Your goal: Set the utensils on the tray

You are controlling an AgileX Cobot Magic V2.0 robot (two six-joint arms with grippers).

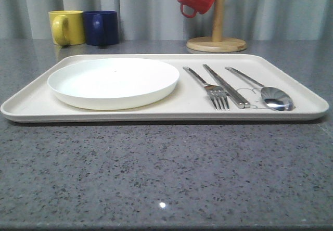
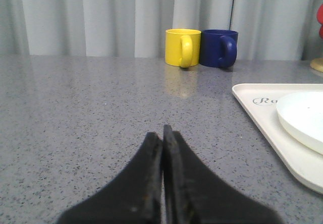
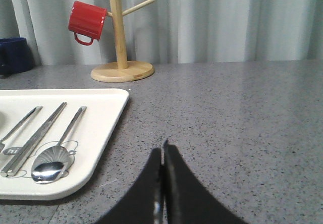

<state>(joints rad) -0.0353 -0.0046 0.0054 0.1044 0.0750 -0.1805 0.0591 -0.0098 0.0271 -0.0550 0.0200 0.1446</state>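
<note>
We are looking at a flat cream tray (image 1: 291, 85) with rounded corners and a low rim, lying on the speckled grey tabletop (image 1: 166, 174) and carrying a round white plate (image 1: 113, 81) on its left half and, side by side on its right half, a shiny fork (image 1: 213, 89), flat chopsticks (image 1: 226, 85) and an oval-bowled spoon (image 1: 270, 97). Both the left claw (image 2: 162, 133) and the right claw (image 3: 162, 151) are pressing their dark fingers together on nothing, seemingly hovering low over bare tabletop beside the tray.

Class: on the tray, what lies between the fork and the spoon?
The chopsticks lie between the fork and the spoon on the tray, seen in the front view.
</note>
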